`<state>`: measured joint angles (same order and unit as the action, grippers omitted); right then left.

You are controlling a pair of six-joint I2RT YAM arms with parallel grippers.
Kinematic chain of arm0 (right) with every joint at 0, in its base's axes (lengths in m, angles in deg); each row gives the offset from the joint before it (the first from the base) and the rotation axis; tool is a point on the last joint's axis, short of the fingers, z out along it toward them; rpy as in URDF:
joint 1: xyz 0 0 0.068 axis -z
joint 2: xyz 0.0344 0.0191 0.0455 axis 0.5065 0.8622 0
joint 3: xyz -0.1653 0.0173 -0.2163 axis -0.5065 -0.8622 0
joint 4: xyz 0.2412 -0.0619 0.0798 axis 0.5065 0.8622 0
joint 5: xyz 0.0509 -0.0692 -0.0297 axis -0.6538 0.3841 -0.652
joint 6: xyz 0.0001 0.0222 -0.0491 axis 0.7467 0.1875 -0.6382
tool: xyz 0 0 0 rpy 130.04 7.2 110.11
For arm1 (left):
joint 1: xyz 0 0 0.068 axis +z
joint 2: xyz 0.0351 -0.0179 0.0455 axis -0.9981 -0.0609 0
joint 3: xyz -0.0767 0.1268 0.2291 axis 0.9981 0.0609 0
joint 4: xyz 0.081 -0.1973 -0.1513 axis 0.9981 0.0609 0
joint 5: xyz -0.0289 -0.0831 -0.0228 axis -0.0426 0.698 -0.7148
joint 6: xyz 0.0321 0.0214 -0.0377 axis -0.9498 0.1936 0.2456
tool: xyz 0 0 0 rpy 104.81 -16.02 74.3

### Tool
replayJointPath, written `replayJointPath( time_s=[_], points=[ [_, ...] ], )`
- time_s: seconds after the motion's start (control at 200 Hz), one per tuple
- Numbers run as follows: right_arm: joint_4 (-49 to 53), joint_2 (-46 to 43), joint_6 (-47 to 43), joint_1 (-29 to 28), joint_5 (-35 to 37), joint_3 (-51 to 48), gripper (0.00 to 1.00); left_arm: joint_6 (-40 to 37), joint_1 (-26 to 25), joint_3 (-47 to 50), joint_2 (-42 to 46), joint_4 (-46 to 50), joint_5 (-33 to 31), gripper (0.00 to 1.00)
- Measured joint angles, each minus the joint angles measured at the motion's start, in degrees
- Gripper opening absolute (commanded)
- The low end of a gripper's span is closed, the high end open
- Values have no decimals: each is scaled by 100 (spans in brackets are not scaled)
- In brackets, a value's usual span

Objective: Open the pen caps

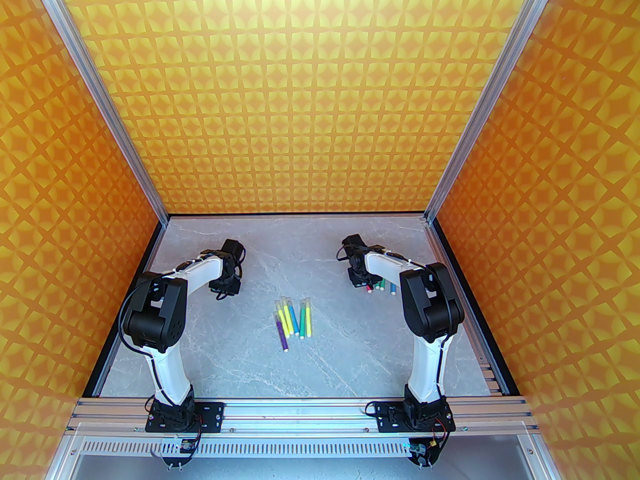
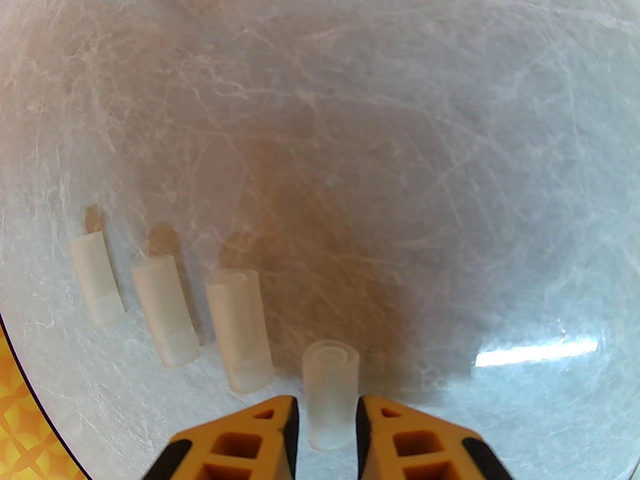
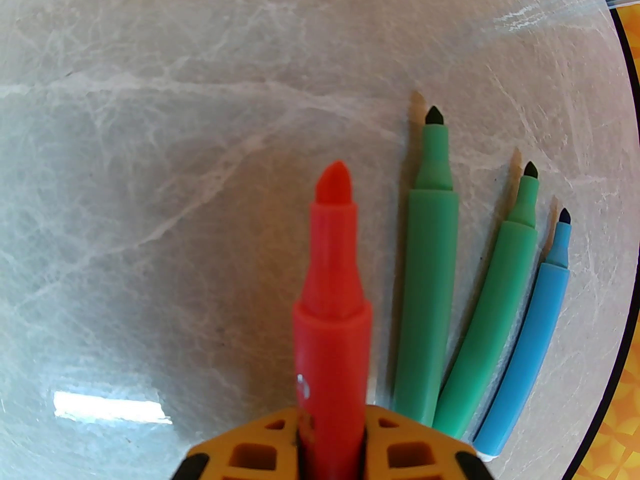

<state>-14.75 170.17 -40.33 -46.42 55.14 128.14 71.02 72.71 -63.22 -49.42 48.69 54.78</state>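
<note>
Sorting step here, by my read: one pen is already pulled apart and each half is at its own pile. The left gripper (image 2: 327, 420) has a clear cap (image 2: 331, 393) between its jaws. They sit tight along both sides, but whether they pinch it or stand a hair off, I cannot tell. The right gripper (image 3: 332, 443) looks clamped on the bare red pen (image 3: 330, 293), tip pointing away from the wrist.

Take the bunch of capped pens (image 1: 292, 318) mid-counter as the mark. The held cap is left of that bunch and a little farther back, at the end of a row with three loose caps (image 2: 165, 308). The red pen is right of the bunch and farther back, alongside two green pens (image 3: 430, 278) and a blue pen (image 3: 530, 343), all uncapped.

Next, I'd judge, both grippers need to let go cleanly without rolling their neighbours, then swing in to the bunch. One takes a barrel, the other its cap, and they pull straight apart.

Both arms rise from the near edge of the counter (image 1: 350, 368), elbows high, forearms folded inward either side of the bunch, wrists tipped down at the surface.
</note>
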Motion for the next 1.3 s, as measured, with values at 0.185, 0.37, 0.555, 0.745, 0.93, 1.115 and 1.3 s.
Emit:
replayJointPath(
  time_s=[0.185, 0.37, 0.555, 0.745, 0.93, 1.115, 1.3],
  points=[
    [48, 0, -11, 0, -7, 0, 25, -2, 0, 0, 57, -2, 7, 29],
    [63, 0, -11, 0, -44, 0, 26, -7, -2, 22, 396, -46, 46, 30],
    [87, -72, 2, 0, -151, -17, 39, -42, -11, 199, 861, -190, 192, 40],
    [149, -577, 9, 0, -269, -146, 44, -162, -157, 605, 1506, -640, 352, 55],
    [173, -1259, 11, -142, -407, -428, 48, -236, -238, 1130, 2192, -1209, 616, 64],
    [164, -1862, 136, -568, -857, -907, 52, -273, -238, 1526, 2669, -1744, 999, 84],
    [144, -2256, 485, -1045, -1250, -1333, 53, -299, -238, 1956, 2990, -2275, 1349, 88]
  ],
)
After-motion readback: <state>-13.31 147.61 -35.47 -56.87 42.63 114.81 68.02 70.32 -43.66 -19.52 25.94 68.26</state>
